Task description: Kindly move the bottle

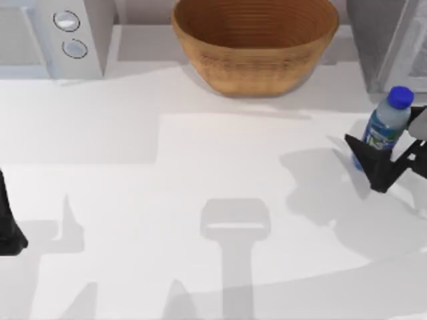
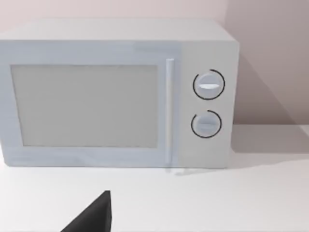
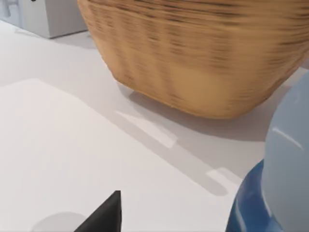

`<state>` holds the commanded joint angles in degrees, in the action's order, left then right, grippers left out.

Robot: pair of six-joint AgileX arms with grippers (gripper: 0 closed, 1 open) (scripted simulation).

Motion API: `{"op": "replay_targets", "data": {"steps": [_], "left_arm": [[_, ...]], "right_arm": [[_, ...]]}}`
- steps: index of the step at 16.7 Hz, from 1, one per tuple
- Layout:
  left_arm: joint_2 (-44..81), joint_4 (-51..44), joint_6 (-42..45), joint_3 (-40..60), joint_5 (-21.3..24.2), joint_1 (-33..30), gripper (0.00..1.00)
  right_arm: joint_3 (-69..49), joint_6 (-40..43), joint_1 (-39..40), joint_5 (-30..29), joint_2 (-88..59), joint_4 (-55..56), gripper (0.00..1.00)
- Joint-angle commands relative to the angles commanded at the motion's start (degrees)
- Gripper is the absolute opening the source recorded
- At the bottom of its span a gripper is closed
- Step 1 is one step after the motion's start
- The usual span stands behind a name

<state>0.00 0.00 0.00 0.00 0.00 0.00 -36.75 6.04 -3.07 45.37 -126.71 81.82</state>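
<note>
I see the bottle (image 1: 387,125) at the right side of the bench (image 1: 200,167), near the right edge of the top view, with its blue cap (image 1: 400,97) tilted up and toward the back. My right gripper (image 1: 375,162) is at the lower part of the bottle, with one dark finger on each side of it, but it looks still open around the bottle, and the bottle still stands on the bench, because its shadow meets its base. In the right wrist view the bottle (image 3: 282,179) is very close to the camera, and the basket (image 3: 203,53) stands behind it. In the top view the basket (image 1: 257,43) is at the back middle of the bench, well apart from the bottle. The microwave (image 1: 57,37) stands at the back left corner. My left gripper (image 1: 10,230) is parked at the left edge of the bench, facing the microwave (image 2: 116,94); I cannot tell how its fingers stand.
</note>
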Motion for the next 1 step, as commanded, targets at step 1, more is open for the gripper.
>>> {"op": "replay_targets", "data": {"steps": [1], "left_arm": [[0.0,0.0,0.0,0.0,0.0,0.0,1.00]], "right_arm": [[0.0,0.0,0.0,0.0,0.0,0.0,1.00]]}}
